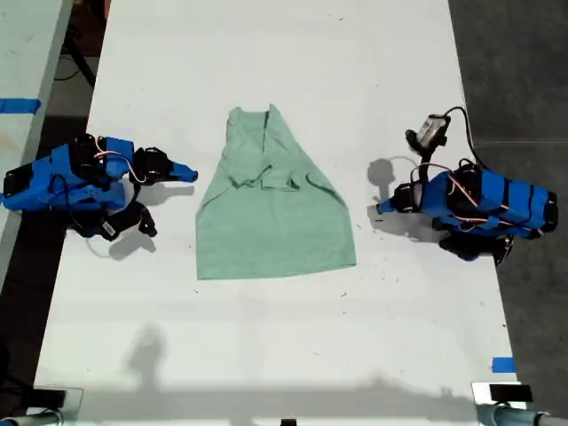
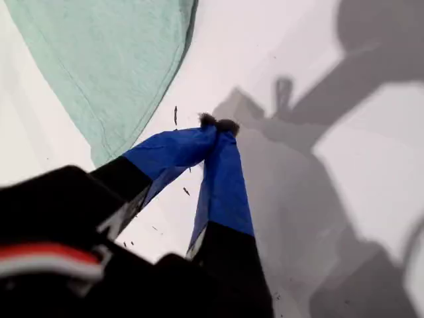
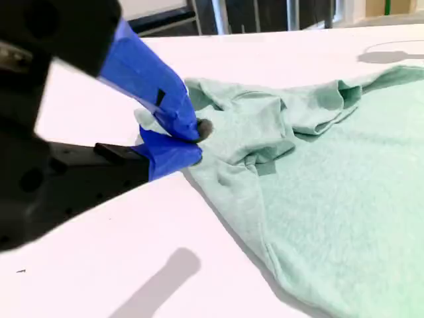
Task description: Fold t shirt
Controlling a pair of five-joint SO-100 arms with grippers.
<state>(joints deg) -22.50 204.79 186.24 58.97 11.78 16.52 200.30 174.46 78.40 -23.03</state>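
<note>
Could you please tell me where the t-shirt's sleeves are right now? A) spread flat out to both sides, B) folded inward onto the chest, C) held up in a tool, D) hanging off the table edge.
B: in the exterior view the t-shirt narrows toward the collar, with both sleeves bunched over its middle, and both tools are clear of it.
</note>
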